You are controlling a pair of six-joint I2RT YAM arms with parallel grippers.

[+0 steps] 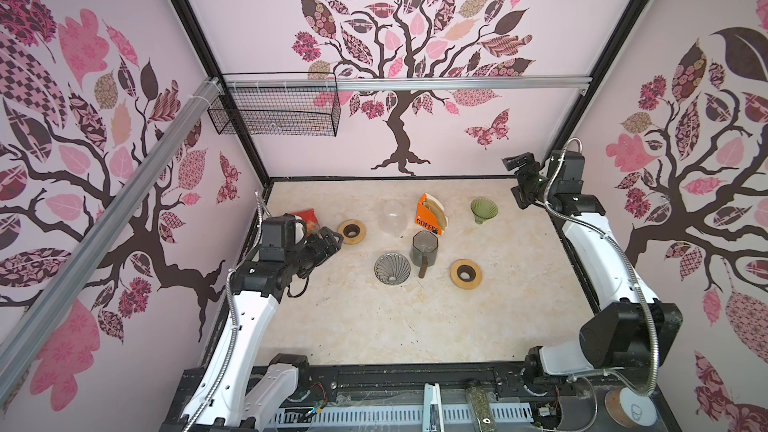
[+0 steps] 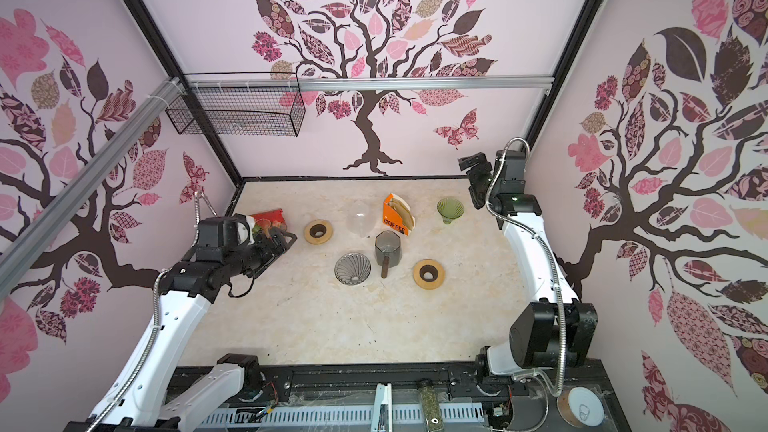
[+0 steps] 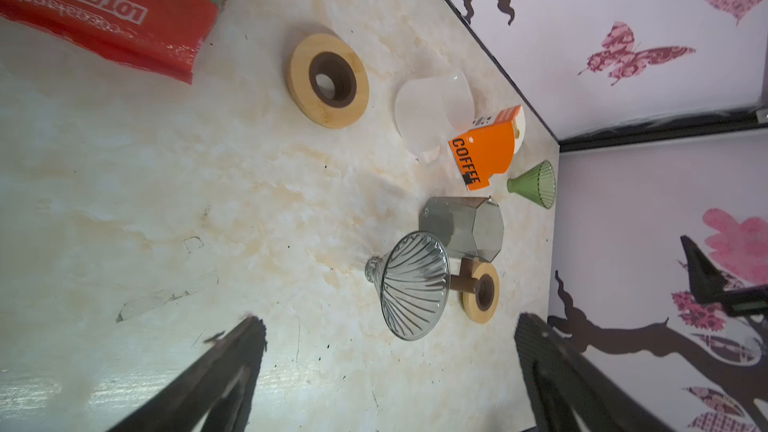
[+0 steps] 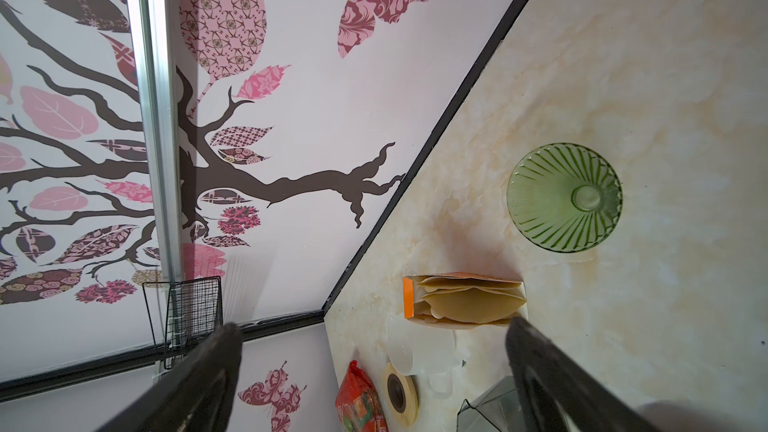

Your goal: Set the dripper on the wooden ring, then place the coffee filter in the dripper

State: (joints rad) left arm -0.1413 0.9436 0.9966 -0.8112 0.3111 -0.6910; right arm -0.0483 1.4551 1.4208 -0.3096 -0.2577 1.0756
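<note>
Brown paper coffee filters (image 4: 469,301): stacked upright in the orange COFFEE box (image 1: 431,214), rear middle of the tabletop (image 1: 374,326). Grey ribbed glass dripper (image 1: 392,268): mouth up, in front of the box, just beside a glass mug (image 1: 424,248). Green dripper (image 1: 484,209): right of the box, apart. My left hand (image 1: 334,238): fingers apart, empty, near a wooden ring (image 1: 352,231). My right hand (image 1: 517,179): fingers apart, empty, raised at the rear right corner.

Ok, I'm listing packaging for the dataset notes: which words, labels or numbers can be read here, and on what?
"COFFEE": black letters on the side of the orange filter box.
"100": large yellow figures on the red packet, upside down in the left wrist view.
The smaller print on the red packet is too blurred to read.
Nothing else is legible.
</note>
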